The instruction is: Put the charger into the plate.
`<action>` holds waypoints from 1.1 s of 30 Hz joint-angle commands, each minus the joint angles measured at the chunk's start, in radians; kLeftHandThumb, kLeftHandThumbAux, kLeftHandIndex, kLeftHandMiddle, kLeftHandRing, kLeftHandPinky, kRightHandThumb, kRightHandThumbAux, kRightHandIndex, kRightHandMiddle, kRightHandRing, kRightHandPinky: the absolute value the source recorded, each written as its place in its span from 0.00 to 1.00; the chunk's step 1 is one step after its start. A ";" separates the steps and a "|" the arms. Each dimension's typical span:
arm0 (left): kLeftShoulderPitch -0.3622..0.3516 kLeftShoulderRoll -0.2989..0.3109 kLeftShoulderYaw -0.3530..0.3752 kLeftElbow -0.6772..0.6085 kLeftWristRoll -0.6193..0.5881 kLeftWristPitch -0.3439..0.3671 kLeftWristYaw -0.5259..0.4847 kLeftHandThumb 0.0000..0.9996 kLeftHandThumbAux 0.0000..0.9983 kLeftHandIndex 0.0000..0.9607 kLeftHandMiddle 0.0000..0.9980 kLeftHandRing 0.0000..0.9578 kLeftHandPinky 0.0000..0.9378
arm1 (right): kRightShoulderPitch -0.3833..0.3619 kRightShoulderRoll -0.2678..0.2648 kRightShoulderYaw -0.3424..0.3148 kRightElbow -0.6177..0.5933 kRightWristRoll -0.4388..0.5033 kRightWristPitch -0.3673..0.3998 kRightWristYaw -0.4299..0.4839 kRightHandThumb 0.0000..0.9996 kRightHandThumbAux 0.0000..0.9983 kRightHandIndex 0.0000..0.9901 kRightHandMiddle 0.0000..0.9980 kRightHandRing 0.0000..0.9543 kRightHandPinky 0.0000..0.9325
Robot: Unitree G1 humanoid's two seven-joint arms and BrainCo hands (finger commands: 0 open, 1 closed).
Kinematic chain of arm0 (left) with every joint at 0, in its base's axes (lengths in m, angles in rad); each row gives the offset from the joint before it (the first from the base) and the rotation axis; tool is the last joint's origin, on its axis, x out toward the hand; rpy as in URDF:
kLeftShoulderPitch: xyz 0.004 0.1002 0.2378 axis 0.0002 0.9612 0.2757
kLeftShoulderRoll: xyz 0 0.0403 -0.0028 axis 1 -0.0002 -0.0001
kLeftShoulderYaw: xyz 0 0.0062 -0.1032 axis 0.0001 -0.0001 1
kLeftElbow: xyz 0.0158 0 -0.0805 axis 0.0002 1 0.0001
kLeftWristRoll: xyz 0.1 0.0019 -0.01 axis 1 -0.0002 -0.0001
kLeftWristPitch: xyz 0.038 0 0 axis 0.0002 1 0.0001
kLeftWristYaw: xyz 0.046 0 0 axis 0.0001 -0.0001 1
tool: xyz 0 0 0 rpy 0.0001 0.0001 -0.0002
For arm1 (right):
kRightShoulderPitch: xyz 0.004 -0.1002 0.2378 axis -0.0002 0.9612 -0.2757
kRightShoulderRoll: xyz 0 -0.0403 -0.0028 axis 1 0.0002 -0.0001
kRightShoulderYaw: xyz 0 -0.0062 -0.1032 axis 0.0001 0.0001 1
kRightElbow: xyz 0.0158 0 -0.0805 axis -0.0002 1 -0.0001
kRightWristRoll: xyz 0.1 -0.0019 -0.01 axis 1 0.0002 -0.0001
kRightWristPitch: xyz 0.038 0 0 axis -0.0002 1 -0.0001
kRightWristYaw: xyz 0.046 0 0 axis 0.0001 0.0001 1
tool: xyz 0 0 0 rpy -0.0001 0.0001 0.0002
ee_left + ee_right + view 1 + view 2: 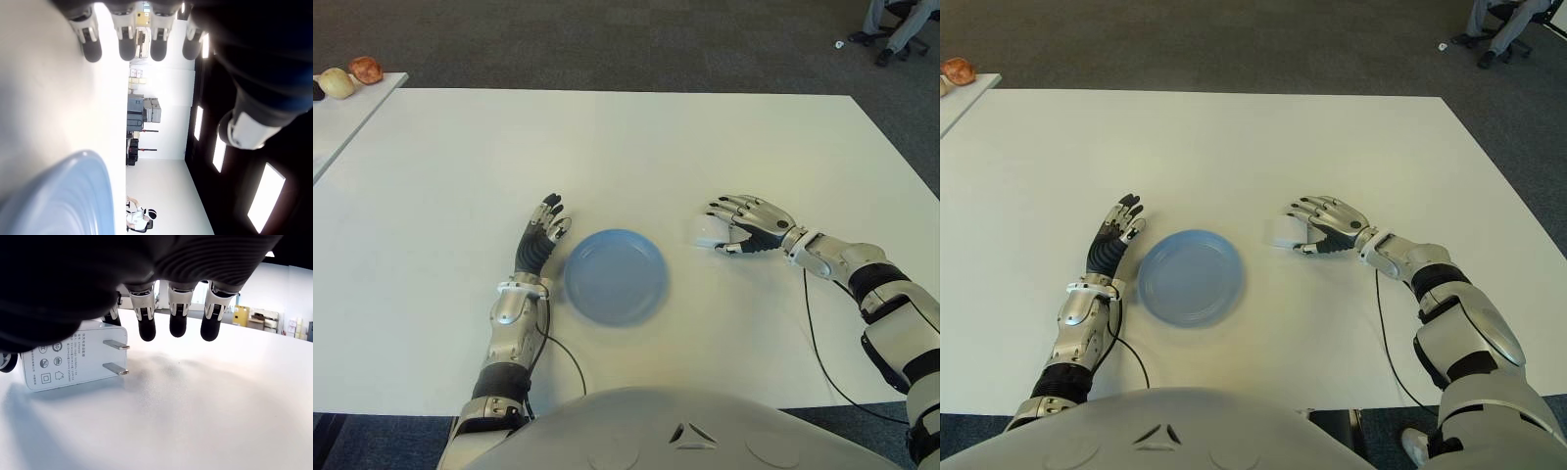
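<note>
A white charger (pixel 707 231) lies flat on the white table (pixel 607 147), a short way right of the blue plate (pixel 617 276). My right hand (pixel 744 225) hovers over the charger's right side, fingers spread and arched. In the right wrist view the charger (pixel 73 360) shows its two prongs, and the fingertips (pixel 178 323) hang above the table without gripping it. My left hand (pixel 541 235) shows just left of the plate, fingers straight and holding nothing. The plate (pixel 63 196) has nothing in it.
A second table at the far left holds three small rounded objects (pixel 352 76). A person's legs (pixel 901 24) and a chair show at the far right on the dark carpet. A thin black cable (pixel 818 343) runs along my right forearm.
</note>
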 commanded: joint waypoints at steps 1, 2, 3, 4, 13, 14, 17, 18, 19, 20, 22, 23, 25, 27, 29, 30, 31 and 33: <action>0.055 -0.007 0.002 0.079 0.000 0.056 -0.002 0.00 0.57 0.01 0.07 0.06 0.08 | -0.014 0.013 0.002 0.011 0.006 0.002 0.017 0.23 0.15 0.00 0.00 0.00 0.00; 0.053 -0.008 0.003 0.080 0.001 0.057 -0.002 0.00 0.57 0.01 0.07 0.06 0.08 | -0.015 0.014 0.002 0.012 0.008 0.001 0.019 0.23 0.16 0.00 0.00 0.00 0.00; 0.052 -0.008 0.003 0.082 0.001 0.056 -0.002 0.00 0.57 0.01 0.07 0.06 0.08 | -0.015 0.012 -0.002 -0.005 0.014 -0.003 0.031 0.23 0.18 0.00 0.00 0.00 0.00; 0.051 -0.008 0.003 0.083 0.001 0.055 -0.002 0.00 0.57 0.01 0.07 0.06 0.08 | -0.014 0.010 -0.005 -0.017 0.019 -0.006 0.040 0.23 0.19 0.00 0.00 0.00 0.00; 0.044 -0.010 0.003 0.093 0.002 0.048 -0.002 0.00 0.57 0.01 0.06 0.06 0.07 | 0.000 0.010 -0.040 -0.060 0.052 -0.007 0.030 0.40 0.37 0.25 0.46 0.46 0.48; 0.044 -0.011 0.003 0.094 0.002 0.048 -0.002 0.00 0.57 0.01 0.06 0.05 0.07 | -0.006 0.020 -0.042 -0.043 0.053 0.001 0.021 0.46 0.41 0.32 0.54 0.54 0.57; 0.041 -0.013 0.003 0.097 0.002 0.046 0.000 0.00 0.58 0.01 0.06 0.05 0.07 | -0.013 0.035 -0.046 -0.019 0.052 0.017 -0.002 0.63 0.61 0.40 0.66 0.68 0.73; 0.040 -0.014 0.003 0.098 0.003 0.044 0.002 0.00 0.58 0.01 0.06 0.05 0.07 | -0.009 0.037 -0.051 -0.021 0.053 0.025 -0.018 0.65 0.63 0.41 0.69 0.71 0.76; 0.040 -0.014 0.003 0.099 0.004 0.043 0.003 0.00 0.58 0.02 0.06 0.05 0.07 | -0.006 0.039 -0.053 -0.021 0.053 0.031 -0.029 0.68 0.65 0.42 0.73 0.76 0.82; 0.040 -0.015 0.003 0.099 0.005 0.042 0.005 0.00 0.58 0.02 0.06 0.05 0.07 | -0.002 0.042 -0.058 -0.024 0.054 0.040 -0.044 0.70 0.67 0.43 0.76 0.80 0.86; 0.039 -0.015 0.003 0.101 0.007 0.040 0.007 0.00 0.58 0.02 0.06 0.05 0.07 | 0.004 0.045 -0.063 -0.026 0.058 0.050 -0.063 0.71 0.69 0.44 0.80 0.83 0.89; 0.038 -0.016 0.003 0.102 0.008 0.040 0.008 0.00 0.58 0.02 0.06 0.05 0.07 | 0.007 0.046 -0.065 -0.026 0.060 0.054 -0.072 0.72 0.70 0.44 0.81 0.85 0.90; 0.037 -0.017 0.003 0.103 0.008 0.038 0.009 0.00 0.58 0.02 0.06 0.06 0.08 | 0.012 0.047 -0.070 -0.029 0.065 0.056 -0.085 0.73 0.70 0.44 0.83 0.87 0.91; 0.036 -0.017 0.004 0.104 0.006 0.036 0.007 0.00 0.58 0.02 0.07 0.06 0.08 | 0.016 0.048 -0.073 -0.034 0.069 0.057 -0.092 0.73 0.70 0.44 0.85 0.89 0.92; 0.034 -0.018 0.004 0.106 0.006 0.035 0.006 0.00 0.57 0.02 0.07 0.06 0.08 | 0.018 0.049 -0.076 -0.039 0.072 0.057 -0.095 0.73 0.71 0.44 0.86 0.89 0.92; 0.033 -0.018 0.004 0.108 0.005 0.034 0.005 0.00 0.57 0.02 0.07 0.06 0.08 | 0.018 0.048 -0.077 -0.043 0.074 0.056 -0.094 0.74 0.71 0.45 0.86 0.90 0.92; 0.032 -0.018 0.004 0.109 0.005 0.034 0.005 0.00 0.57 0.02 0.07 0.06 0.08 | 0.019 0.048 -0.078 -0.047 0.075 0.056 -0.094 0.74 0.71 0.45 0.86 0.90 0.92; 0.030 -0.019 0.004 0.112 0.005 0.032 0.005 0.00 0.57 0.02 0.07 0.06 0.07 | 0.019 0.048 -0.079 -0.047 0.073 0.057 -0.099 0.74 0.71 0.45 0.87 0.91 0.93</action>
